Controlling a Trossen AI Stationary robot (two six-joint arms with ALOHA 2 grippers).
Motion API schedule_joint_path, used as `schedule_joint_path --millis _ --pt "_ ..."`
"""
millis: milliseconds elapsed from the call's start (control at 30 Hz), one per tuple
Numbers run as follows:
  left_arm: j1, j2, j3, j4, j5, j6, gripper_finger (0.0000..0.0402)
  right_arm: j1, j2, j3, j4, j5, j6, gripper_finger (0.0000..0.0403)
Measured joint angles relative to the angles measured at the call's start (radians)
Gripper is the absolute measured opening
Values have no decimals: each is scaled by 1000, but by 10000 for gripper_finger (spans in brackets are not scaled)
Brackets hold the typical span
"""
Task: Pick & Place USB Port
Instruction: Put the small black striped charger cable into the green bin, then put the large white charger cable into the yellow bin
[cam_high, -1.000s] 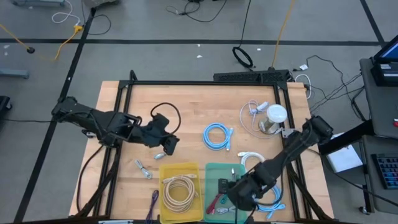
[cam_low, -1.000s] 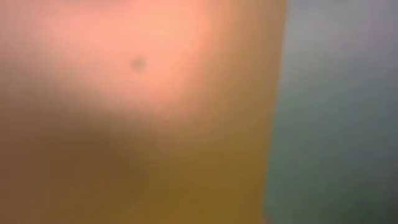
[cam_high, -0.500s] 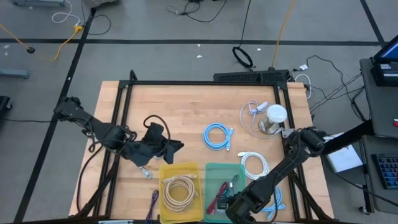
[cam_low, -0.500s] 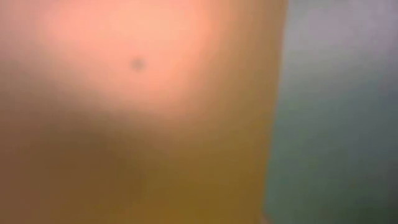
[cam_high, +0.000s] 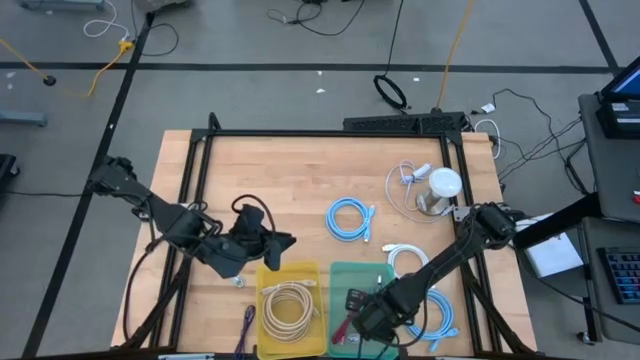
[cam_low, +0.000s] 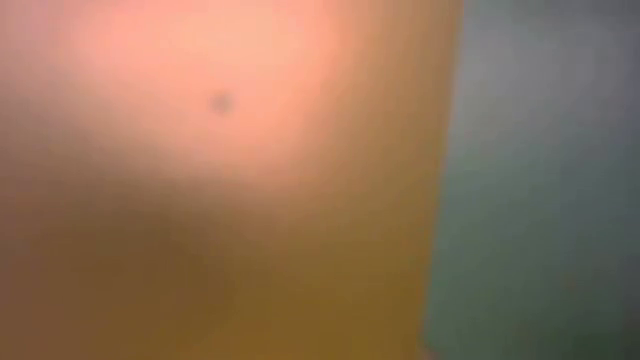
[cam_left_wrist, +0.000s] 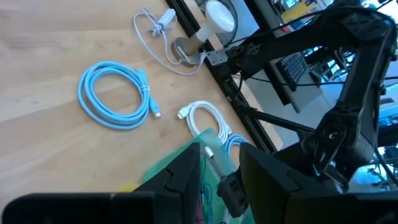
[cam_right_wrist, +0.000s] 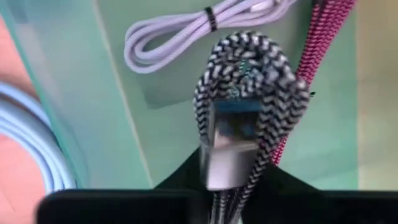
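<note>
A black-and-white braided cable (cam_right_wrist: 242, 74) with a silver USB plug (cam_right_wrist: 227, 146) sits in my right gripper (cam_right_wrist: 227, 180), which is opening around it. In the high view that gripper (cam_high: 368, 315) is over the green bin (cam_high: 345, 270) at the near edge. A white cable (cam_right_wrist: 186, 31) and a pink braided cable (cam_right_wrist: 320, 43) lie on the bin's floor. My left gripper (cam_high: 283, 241) is open and empty. It hovers by the yellow bin's far rim (cam_high: 290, 267) and points toward the table's right; its wrist view (cam_left_wrist: 222, 180) looks over the green bin at the right arm. My right gripper has the braided cable's folded bundle between its two fingers, just behind the silver plug (cam_right_wrist: 225, 165). The looped end (cam_right_wrist: 249, 53) sticks out past the fingertips over the green bin's floor. The gripper itself hides the exact place of contact.
The yellow bin holds a beige coil (cam_high: 290, 305). On the table lie a light-blue coil (cam_high: 350, 218), a white coil (cam_high: 408, 265), a blue cable (cam_high: 440, 320), a white cable by a white-topped cylinder (cam_high: 440, 188), and a small silver connector (cam_high: 238, 282). The bins block the low view.
My left arm has swung toward the near edge and its gripper has risen slightly beside the yellow bin's far rim, turned toward the right. My right gripper has shifted toward the near edge and the left over the green bin, then back a little toward the far side.
</note>
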Motion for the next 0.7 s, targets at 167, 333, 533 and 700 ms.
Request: schedule_joint_path --millis 167,333,533,700 --pt "0 -1 0 0 0 -7 115 2 0 0 -3 0 12 116" --pt "0 -1 0 0 10 -15 115 15 -16 -2 6 34 35 165" --pt "1 -1 0 0 -17 -17 115 11 -193 -2 247 201 169 191" --pt "14 -1 0 0 -35 -13 115 -27 -432 -1 566 262 437 187"
